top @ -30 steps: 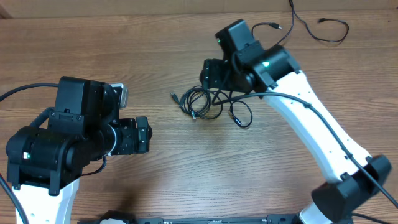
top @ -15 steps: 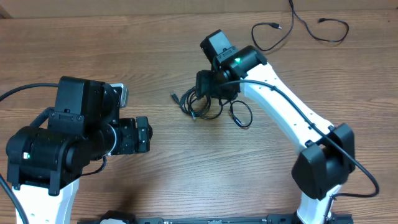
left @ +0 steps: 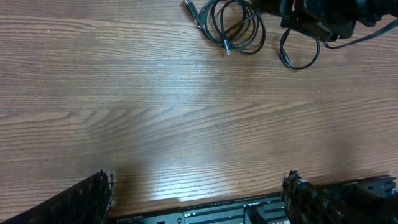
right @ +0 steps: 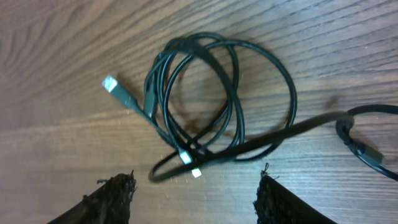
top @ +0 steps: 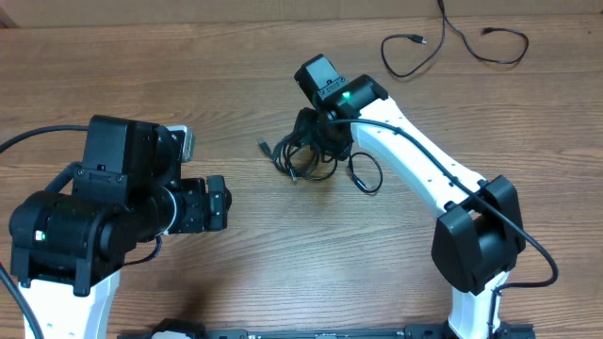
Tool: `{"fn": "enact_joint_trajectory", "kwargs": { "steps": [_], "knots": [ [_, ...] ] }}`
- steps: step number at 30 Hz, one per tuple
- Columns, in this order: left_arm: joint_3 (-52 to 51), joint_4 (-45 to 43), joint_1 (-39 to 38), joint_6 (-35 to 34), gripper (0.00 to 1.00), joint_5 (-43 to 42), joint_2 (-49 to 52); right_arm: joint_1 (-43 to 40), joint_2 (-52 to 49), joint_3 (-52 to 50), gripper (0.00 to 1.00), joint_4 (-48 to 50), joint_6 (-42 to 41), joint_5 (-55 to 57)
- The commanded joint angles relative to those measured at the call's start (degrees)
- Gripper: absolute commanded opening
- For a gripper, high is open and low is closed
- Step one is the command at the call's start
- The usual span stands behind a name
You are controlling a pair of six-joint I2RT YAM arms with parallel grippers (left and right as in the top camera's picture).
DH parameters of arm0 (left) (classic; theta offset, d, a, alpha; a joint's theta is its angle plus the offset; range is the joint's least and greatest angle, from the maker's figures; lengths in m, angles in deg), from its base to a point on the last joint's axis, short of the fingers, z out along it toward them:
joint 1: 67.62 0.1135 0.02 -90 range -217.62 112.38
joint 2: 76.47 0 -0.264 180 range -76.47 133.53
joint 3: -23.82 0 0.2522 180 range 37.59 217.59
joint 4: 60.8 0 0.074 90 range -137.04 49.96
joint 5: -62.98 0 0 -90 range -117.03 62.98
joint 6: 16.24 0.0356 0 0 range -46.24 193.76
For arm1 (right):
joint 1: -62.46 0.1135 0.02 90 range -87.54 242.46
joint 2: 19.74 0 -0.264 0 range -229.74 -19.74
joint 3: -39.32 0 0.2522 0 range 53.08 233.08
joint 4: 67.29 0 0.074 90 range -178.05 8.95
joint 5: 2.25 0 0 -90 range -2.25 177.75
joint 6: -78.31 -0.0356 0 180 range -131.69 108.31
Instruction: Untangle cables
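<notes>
A tangle [right: 180, 146] of thin black cables lies on the wooden table [top: 283, 264], right of centre and toward the far side. It is several overlapping loops, with a silver plug [right: 112, 84] sticking out on one side and one strand trailing off to the other

The right gripper [right: 196, 199] hangs directly over the tangle, jaws apart, nothing between them and no cable touched. The left gripper [left: 199, 202] waits well apart over bare wood, jaws wide and empty. Two loose cables [top: 412, 40] lie apart near the far right edge

Risk, as a judgement: the loops cross tightly near the two small plug tips, so jaws closing there would likely pinch several strands at once and lift the whole bundle, pulling the knot tighter. With nothing pinning the rest, the tangle could simply drag along the table

The right wrist view shows each crossing and the plug tips. In the overhead view the gripper hides part of the tangle [top: 301, 162], but only that view shows the loose cables and both arms. The left wrist view shows the tangle [left: 233, 28] only small, at its top edge
</notes>
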Motion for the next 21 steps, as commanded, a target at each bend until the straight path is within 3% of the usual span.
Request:
{"fn": "enact_joint_trajectory", "kwargs": {
  "steps": [1, 6, 9, 14, 19, 21],
  "knots": [
    [0.50, -0.07, 0.20, -0.59, 0.90, 0.74, 0.28, 0.52, -0.22, -1.95, 0.64, 1.73, -5.57, 2.49],
    [0.50, -0.11, 0.20, -0.59, 0.90, 0.74, 0.28, 0.94, -0.26, -3.28, 0.63, 4.13, -5.92, 2.40],
    [0.50, -0.11, 0.20, -0.59, 0.91, 0.74, 0.28, 1.29, -0.26, -3.28, 0.56, 4.90, -5.92, 2.38],
    [0.50, -0.09, 0.20, -0.59, 0.91, 0.74, 0.28, 2.01, -0.26, -3.28, 0.37, 5.77, -5.92, 2.40],
    [0.50, -0.09, 0.20, -0.59, 0.92, 0.74, 0.28, 2.05, -0.26, -3.26, 0.05, 6.01, -5.92, 0.70],
    [0.50, -0.11, 0.20, -0.59, 0.93, 0.76, 0.28, 1.95, -0.24, -2.71, 0.04, 6.01, -5.90, -1.55]
  ]
}}
